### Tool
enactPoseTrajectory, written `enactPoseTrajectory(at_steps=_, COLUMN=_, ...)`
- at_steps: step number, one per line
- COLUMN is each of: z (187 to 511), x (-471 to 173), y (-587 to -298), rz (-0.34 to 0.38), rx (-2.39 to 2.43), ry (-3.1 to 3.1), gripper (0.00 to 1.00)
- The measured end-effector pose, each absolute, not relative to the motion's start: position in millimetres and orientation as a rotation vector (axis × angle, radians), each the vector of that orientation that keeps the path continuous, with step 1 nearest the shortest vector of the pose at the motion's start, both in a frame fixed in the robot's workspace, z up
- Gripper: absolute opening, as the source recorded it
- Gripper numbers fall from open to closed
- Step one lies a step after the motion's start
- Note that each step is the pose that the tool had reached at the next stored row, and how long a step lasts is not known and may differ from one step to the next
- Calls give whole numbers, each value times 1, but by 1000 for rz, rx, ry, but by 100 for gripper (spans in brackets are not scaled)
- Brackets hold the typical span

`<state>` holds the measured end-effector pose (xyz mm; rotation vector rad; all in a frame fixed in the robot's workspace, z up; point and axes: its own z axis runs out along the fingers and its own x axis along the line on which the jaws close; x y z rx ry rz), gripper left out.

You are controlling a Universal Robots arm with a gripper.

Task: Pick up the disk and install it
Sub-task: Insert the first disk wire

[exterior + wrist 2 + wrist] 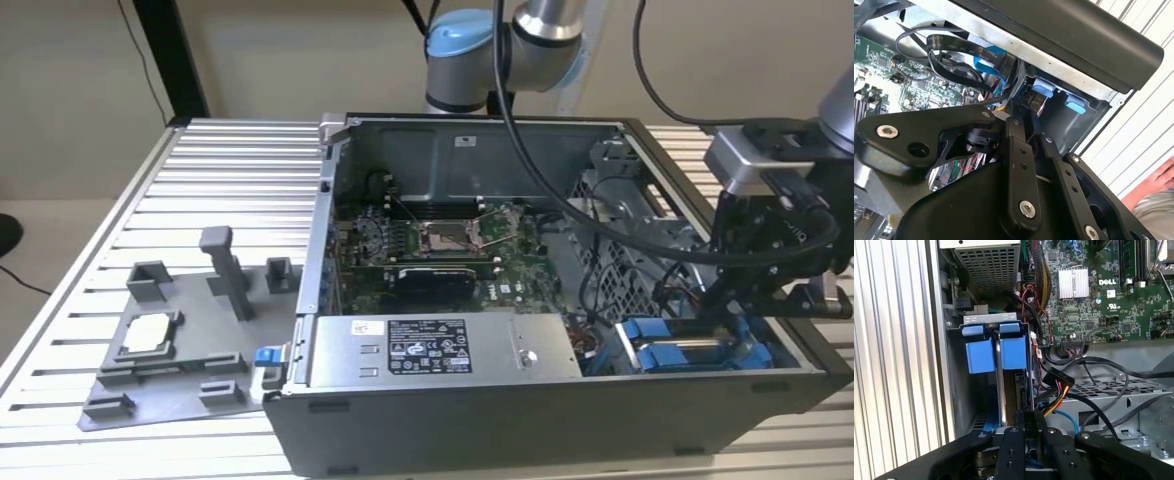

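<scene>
Gripper (731, 312) down inside the open computer case (534, 420) at the exterior view's lower right. Closer in the first wrist view: jaws closed and empty beside the disk (1015, 354), upright on edge in the drive bay (989, 318), just beside a second blue carrier (979, 355), motherboard (1094, 295) nearby. Caught in the second wrist view: a person's hand (1156, 182) outside the case, by the slatted table (1144, 115).
</scene>
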<state>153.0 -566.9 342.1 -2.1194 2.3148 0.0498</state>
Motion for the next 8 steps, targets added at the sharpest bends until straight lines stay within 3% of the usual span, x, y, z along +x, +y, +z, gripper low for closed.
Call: enactPoseTrajectory(at_steps=8, z=341, x=153, y=-568, rz=50, rx=-2120, ry=2314, gripper=0)
